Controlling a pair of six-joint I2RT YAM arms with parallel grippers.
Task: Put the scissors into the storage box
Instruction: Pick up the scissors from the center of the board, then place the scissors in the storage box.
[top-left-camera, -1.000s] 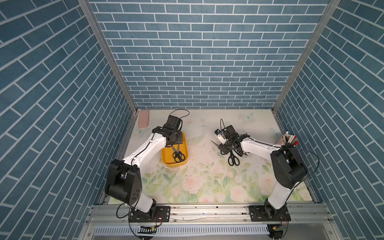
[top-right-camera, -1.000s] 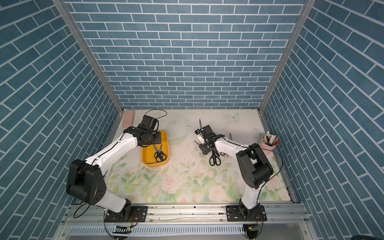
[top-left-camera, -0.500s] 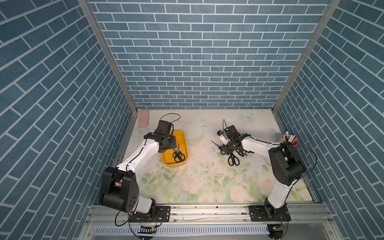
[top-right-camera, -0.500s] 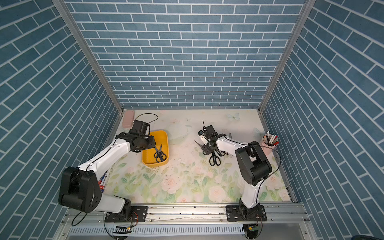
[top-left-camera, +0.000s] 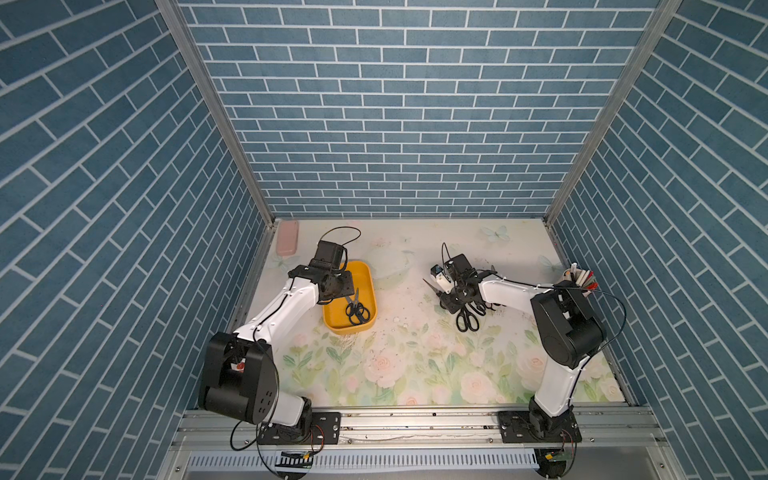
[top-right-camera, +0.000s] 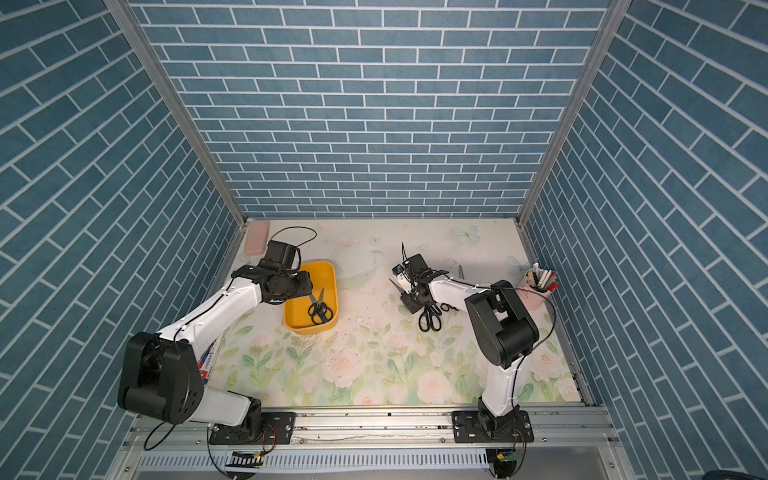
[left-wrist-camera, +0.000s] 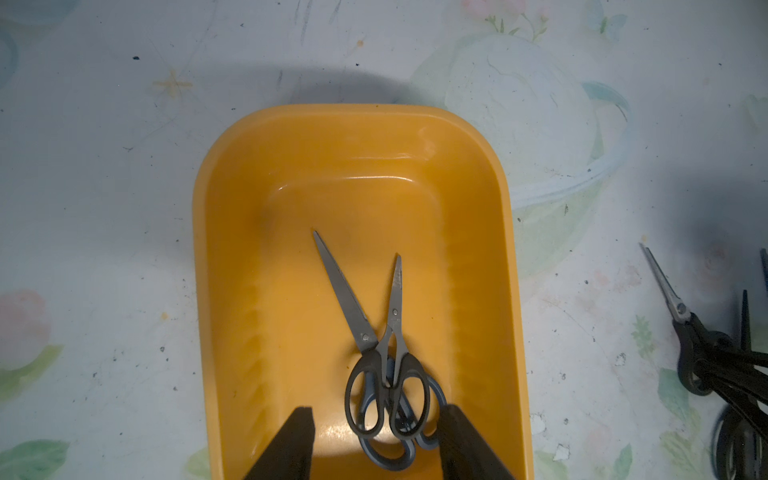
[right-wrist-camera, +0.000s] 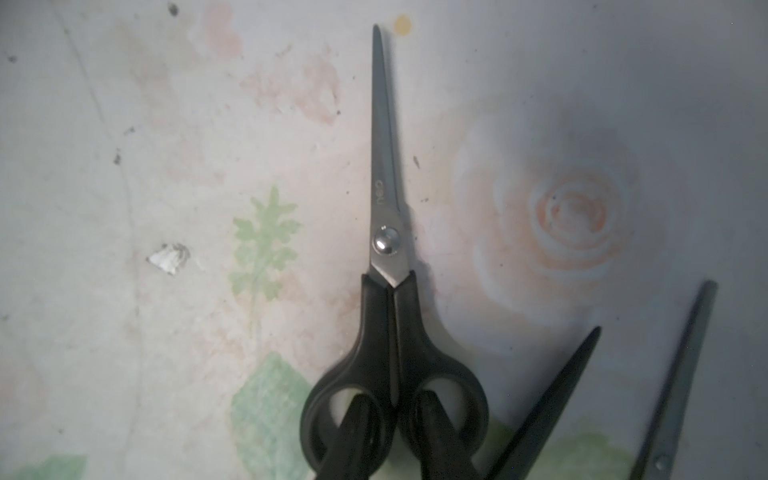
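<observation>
black plastic is what i must catch now: my right gripper (right-wrist-camera: 392, 399) is down on one pair of scissors (right-wrist-camera: 388, 324) that lies flat on the flowered table cloth (right-wrist-camera: 166, 166), with one finger inside each handle loop and the two inner bars between them. the jaws are narrow, but whether they already press firmly on the bars i cannot tell. to do this step well, i think i should close fully before any lift, so that both bars are squeezed together and the blades do not open. the grip is at the handle end, so the blade will probably tip down when the pair leaves the cloth; a slow, straight rise should limit the swinging. two other blades (right-wrist-camera: 552, 395) lie just beside, and i must not hook them. the storage box (left-wrist-camera: 224, 270) stands well apart, near my other arm, with two pairs (left-wrist-camera: 386, 374) already inside. my left gripper (left-wrist-camera: 378, 409) hangs over that box with jaws wide and nothing held; it would be better out of the way before i arrive, and i should lay my pair along the box's length.
</observation>
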